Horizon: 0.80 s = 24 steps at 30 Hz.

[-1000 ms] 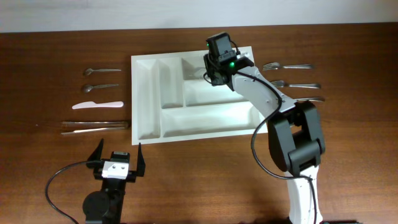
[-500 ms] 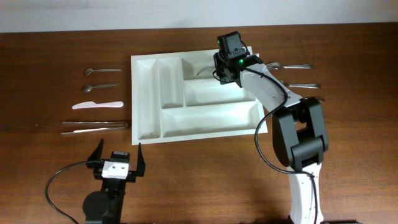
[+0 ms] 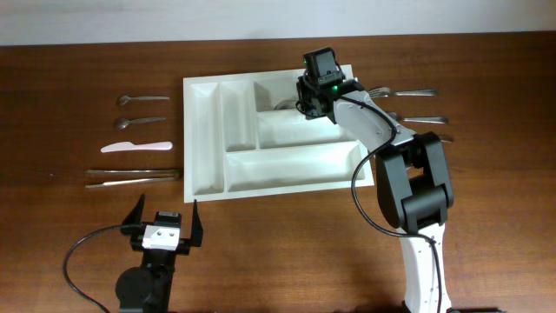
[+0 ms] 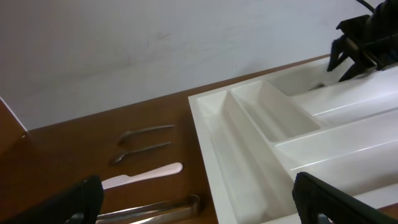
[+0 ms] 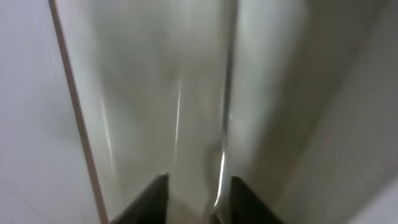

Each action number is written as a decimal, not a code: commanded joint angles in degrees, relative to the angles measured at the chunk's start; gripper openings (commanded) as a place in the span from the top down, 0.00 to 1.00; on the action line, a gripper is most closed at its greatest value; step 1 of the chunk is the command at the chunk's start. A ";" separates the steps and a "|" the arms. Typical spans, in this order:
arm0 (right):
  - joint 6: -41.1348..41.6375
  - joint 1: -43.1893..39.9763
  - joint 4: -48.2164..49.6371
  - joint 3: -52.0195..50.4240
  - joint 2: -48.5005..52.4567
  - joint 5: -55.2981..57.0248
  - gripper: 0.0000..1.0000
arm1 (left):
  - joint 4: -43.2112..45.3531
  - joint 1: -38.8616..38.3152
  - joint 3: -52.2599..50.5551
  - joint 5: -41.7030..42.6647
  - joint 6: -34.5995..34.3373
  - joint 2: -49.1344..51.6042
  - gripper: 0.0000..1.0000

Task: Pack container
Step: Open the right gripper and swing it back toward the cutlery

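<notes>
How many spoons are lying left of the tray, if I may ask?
2: the far spoon, and the near spoon between it and the white knife. None seems hidden there.

The tray (image 3: pixel 205 130) is a large white plastic rectangle lying flat on the brown wooden bench, at its middle and toward the far edge, turned slightly askew. It has five compartments. Two narrow ones run front to back along its left side (image 4: pixel 249 124), and three long ones lie crosswise on the right, the nearest being the longest. A thin metal utensil (image 3: pixel 282 104) lies in the far crosswise compartment. The other compartments show bare white floors.
</notes>
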 commanded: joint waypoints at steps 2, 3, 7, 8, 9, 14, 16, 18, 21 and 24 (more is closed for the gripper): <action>-6.05 -0.11 1.88 0.83 0.37 -1.44 0.57 | 0.11 -0.17 -0.46 -0.37 0.87 -0.50 0.01; -6.19 -0.11 1.92 0.83 0.37 -1.68 0.56 | 0.11 -0.17 -0.46 -0.37 0.87 -0.50 0.01; -8.26 -0.11 3.63 0.85 0.35 -3.37 0.55 | 0.11 -0.17 -0.46 -0.37 0.87 -0.50 0.01; -10.23 -0.11 5.01 0.98 0.35 -4.11 0.53 | 0.11 -0.17 -0.46 -0.37 0.85 -0.50 0.01; -12.37 -0.11 6.36 1.53 0.35 -5.25 0.51 | 0.11 -0.17 -0.46 -0.37 0.85 -0.50 0.01; -24.15 -0.31 7.13 8.22 0.22 -9.70 0.46 | 0.11 -0.17 -0.46 -0.37 0.87 -0.50 0.01; -31.87 -0.52 3.10 13.31 -0.17 -11.93 0.42 | 0.11 -0.17 -0.46 -0.37 0.85 -0.50 0.01; -40.48 -1.31 -6.01 19.37 -0.76 -11.67 0.38 | 0.11 -0.17 -0.46 -0.37 0.85 -0.50 0.01; -48.57 -2.93 -18.21 26.38 -1.40 -8.55 0.35 | 0.11 -0.17 -0.46 -0.37 0.85 -0.50 0.01; -53.72 -5.62 -33.77 34.64 -1.62 -3.50 0.35 | 0.11 -0.17 -0.46 -0.37 0.87 -0.50 0.01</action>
